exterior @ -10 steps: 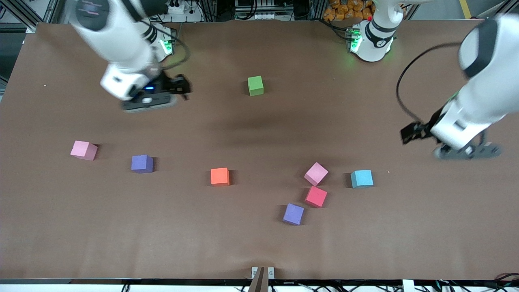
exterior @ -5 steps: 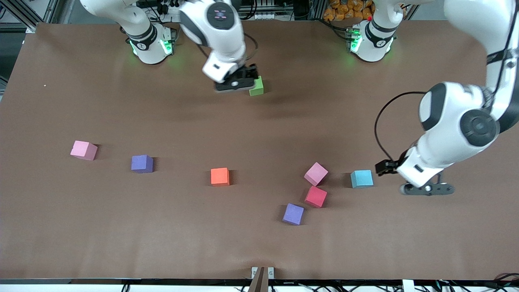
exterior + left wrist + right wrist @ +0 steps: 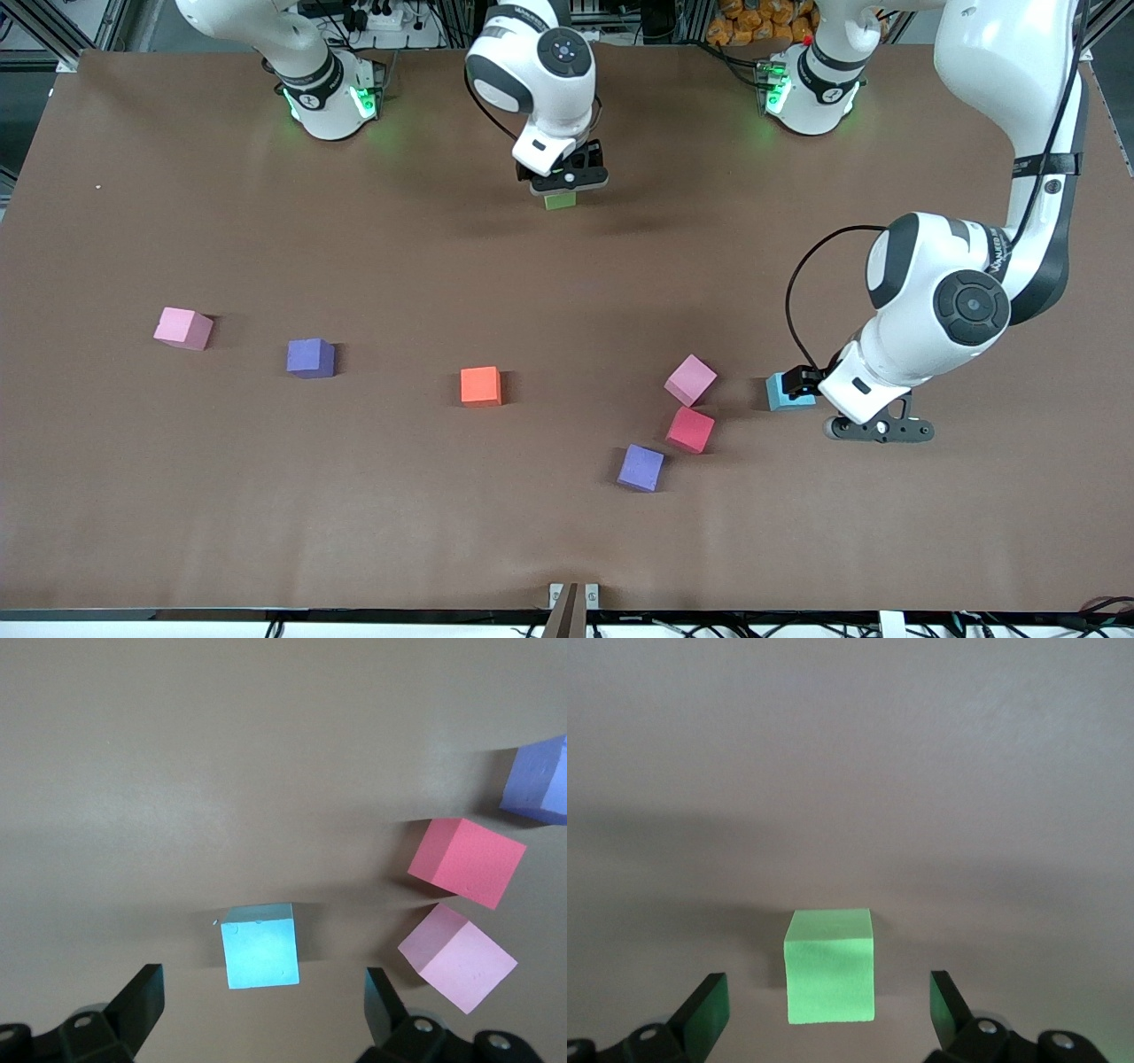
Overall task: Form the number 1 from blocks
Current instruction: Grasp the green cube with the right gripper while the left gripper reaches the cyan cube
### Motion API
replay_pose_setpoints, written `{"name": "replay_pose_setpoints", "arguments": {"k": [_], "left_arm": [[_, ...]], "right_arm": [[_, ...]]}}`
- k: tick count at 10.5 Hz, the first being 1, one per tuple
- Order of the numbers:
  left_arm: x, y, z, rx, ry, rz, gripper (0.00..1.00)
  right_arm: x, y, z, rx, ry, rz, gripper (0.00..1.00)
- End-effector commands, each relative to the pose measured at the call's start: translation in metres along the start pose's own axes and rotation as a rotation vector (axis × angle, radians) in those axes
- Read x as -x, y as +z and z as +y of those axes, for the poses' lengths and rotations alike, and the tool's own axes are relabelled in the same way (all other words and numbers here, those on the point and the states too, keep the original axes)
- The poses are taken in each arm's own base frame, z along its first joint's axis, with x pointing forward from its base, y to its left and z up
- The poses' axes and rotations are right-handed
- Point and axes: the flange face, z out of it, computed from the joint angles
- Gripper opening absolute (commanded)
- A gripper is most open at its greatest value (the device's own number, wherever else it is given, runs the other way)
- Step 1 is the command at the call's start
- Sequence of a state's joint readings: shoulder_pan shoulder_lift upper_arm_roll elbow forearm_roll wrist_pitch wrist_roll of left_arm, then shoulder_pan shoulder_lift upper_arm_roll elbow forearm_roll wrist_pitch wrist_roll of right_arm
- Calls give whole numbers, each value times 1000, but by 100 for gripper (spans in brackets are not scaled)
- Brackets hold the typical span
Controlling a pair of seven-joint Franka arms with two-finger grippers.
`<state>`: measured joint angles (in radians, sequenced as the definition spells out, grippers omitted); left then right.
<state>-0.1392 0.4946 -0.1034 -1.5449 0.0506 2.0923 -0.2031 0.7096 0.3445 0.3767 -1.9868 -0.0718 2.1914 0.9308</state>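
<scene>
My right gripper (image 3: 569, 183) hangs open over the green block (image 3: 559, 201), which shows between its spread fingers in the right wrist view (image 3: 830, 966). Open as well, my left gripper (image 3: 877, 431) hovers above the light blue block (image 3: 781, 392). That block (image 3: 260, 946) lies below the fingers (image 3: 142, 1001), untouched. Close by sit a pink block (image 3: 690, 380), a red block (image 3: 690, 430) and a purple block (image 3: 640, 468). An orange block (image 3: 481, 386), another purple (image 3: 310, 358) and another pink (image 3: 183, 328) lie toward the right arm's end.
All blocks rest singly on the brown table (image 3: 567, 549). The two arm bases (image 3: 328, 97) (image 3: 811, 89) stand along the table's edge farthest from the front camera. The left arm's wrist (image 3: 957, 306) looms over the table near the light blue block.
The right gripper swept from the right arm's end to above the green block. The left gripper came in toward the light blue block. Both stayed open; no block moved.
</scene>
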Motion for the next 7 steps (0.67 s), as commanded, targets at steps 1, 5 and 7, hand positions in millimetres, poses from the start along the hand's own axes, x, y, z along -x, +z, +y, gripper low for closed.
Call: {"name": "replay_pose_setpoints", "arguments": {"k": [1, 5, 7], "left_arm": [[-6, -14, 1, -10, -10, 33, 100], [-6, -11, 4, -12, -2, 33, 100], [-7, -15, -8, -16, -18, 36, 100]], "right_arm": [[3, 11, -8, 23, -23, 24, 100], [20, 53, -2, 14, -60, 26, 100], [24, 64, 2, 18, -67, 23, 100]]}}
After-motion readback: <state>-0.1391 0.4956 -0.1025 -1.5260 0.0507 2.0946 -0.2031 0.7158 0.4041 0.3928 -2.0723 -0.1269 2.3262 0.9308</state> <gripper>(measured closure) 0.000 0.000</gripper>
